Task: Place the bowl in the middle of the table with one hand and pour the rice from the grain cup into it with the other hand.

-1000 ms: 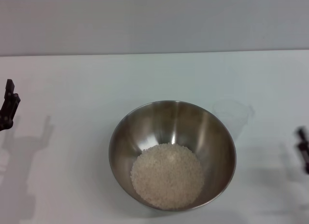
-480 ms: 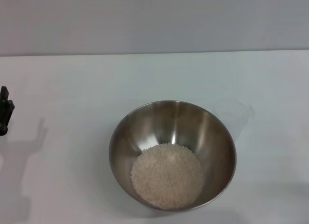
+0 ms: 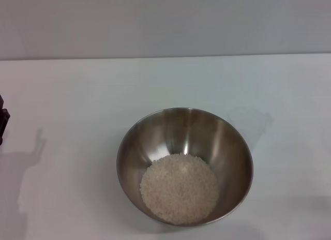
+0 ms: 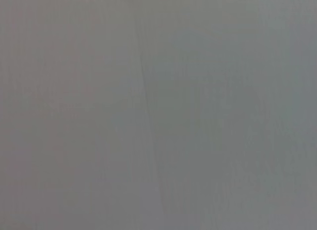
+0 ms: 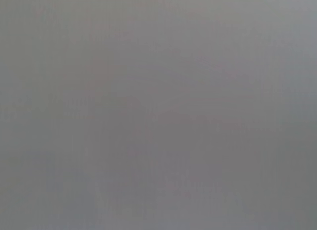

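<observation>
Upright, the bowl [image 3: 184,165] opens skyward, rice [image 3: 179,188] heaped inside; grain cup [image 3: 252,122] stands at its 2 o'clock. Left tool [image 3: 2,121] at the worktop's [image 3: 77,85] 9 o'clock edge; it is open.

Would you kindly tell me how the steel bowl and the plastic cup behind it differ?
The bowl is shiny opaque steel; the grain cup is clear plastic, barely standing out against the table. The bowl is far wider than the cup. The bowl holds the rice; no rice shows in the cup. Both stand upright on the table, ungripped.
</observation>
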You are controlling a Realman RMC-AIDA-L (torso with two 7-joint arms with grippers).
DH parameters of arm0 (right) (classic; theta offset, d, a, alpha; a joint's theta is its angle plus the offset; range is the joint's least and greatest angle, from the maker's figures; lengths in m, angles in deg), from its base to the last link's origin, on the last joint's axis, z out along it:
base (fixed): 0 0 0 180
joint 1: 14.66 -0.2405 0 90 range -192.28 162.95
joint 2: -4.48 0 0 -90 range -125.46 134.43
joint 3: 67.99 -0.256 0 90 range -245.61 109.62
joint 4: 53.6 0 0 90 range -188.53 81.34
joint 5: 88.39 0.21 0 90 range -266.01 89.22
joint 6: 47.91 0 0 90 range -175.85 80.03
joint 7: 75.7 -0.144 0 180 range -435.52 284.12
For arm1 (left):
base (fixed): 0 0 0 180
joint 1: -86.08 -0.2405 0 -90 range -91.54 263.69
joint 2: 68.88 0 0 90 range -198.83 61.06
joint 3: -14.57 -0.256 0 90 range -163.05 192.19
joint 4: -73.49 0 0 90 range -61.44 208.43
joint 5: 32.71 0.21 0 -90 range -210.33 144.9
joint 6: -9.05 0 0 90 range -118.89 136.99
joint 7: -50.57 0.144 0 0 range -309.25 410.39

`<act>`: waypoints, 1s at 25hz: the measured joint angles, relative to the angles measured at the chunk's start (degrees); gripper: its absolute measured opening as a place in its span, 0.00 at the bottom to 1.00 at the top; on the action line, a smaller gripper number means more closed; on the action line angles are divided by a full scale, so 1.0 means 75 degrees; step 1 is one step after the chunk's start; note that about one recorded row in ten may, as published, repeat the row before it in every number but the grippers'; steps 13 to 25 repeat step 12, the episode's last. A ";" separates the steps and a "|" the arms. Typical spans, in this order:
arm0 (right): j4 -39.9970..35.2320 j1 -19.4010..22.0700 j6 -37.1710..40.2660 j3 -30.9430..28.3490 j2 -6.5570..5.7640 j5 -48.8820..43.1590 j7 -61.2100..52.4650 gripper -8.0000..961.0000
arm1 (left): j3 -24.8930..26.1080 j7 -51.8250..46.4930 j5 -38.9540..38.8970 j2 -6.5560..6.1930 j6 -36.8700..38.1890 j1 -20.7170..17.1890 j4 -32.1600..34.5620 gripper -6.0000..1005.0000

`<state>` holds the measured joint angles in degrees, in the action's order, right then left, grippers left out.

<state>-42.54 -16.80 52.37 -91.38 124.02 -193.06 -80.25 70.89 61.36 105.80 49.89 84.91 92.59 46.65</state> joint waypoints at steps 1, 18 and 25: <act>0.0035 0.0000 -0.0005 -0.0001 0.0001 0.0000 0.0062 0.87 | 0.0009 -0.0006 0.0001 0.0000 0.0005 -0.0001 0.0001 0.81; 0.0264 0.0011 -0.0078 0.0058 0.0024 0.0001 0.0423 0.87 | 0.0021 -0.0021 -0.0009 0.0005 0.0011 0.0029 0.0005 0.81; 0.0264 0.0011 -0.0078 0.0058 0.0024 0.0001 0.0423 0.87 | 0.0021 -0.0021 -0.0009 0.0005 0.0011 0.0029 0.0005 0.81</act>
